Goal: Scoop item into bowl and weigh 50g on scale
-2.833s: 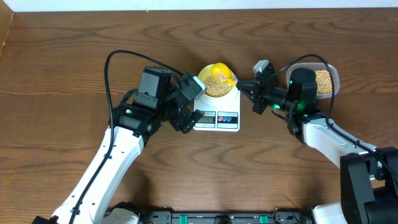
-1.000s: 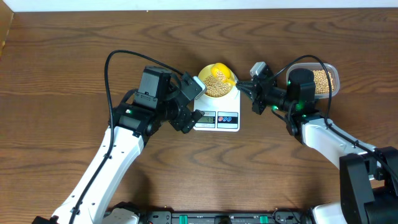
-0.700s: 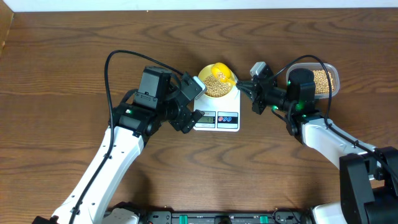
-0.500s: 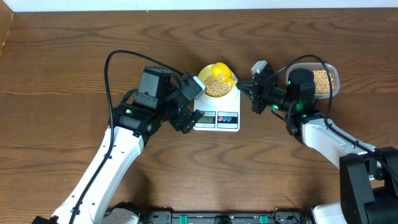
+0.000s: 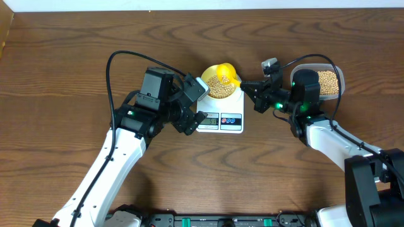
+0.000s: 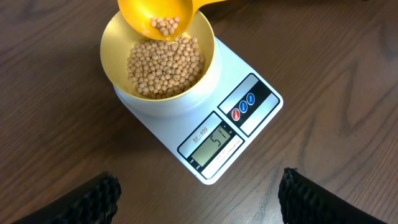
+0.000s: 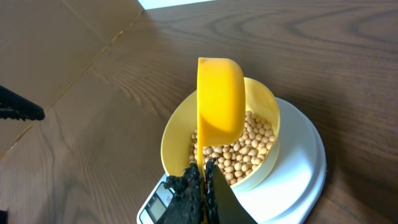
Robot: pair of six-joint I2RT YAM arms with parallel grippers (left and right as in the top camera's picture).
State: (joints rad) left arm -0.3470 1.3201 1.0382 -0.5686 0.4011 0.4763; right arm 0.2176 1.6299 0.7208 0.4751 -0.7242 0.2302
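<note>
The pale yellow bowl (image 5: 211, 90) (image 6: 168, 102) (image 7: 177, 143) stands on the white scale (image 5: 235, 104) (image 6: 249, 81) (image 7: 298, 174), filled with tan beans (image 6: 165, 65) (image 7: 249, 146). The scale's display (image 6: 214, 144) shows digits. A bright yellow scoop (image 5: 223, 69) (image 6: 155, 12) (image 7: 219, 99) hangs tilted over the bowl's far rim with a few beans in it. My right gripper (image 5: 247, 88) (image 7: 204, 171) is shut on the scoop's thin handle. Near the scale's display corner my left gripper (image 5: 191, 121) (image 6: 199, 190) hovers open, holding nothing.
A clear plastic tub (image 5: 341, 72) of beans sits behind my right arm at the table's right. A black cable (image 5: 126, 55) loops above my left arm. The table's far edge runs along the top of the overhead view.
My right wrist has turned, and the scoop now sits over the bowl's far rim. The left arm has not moved.
</note>
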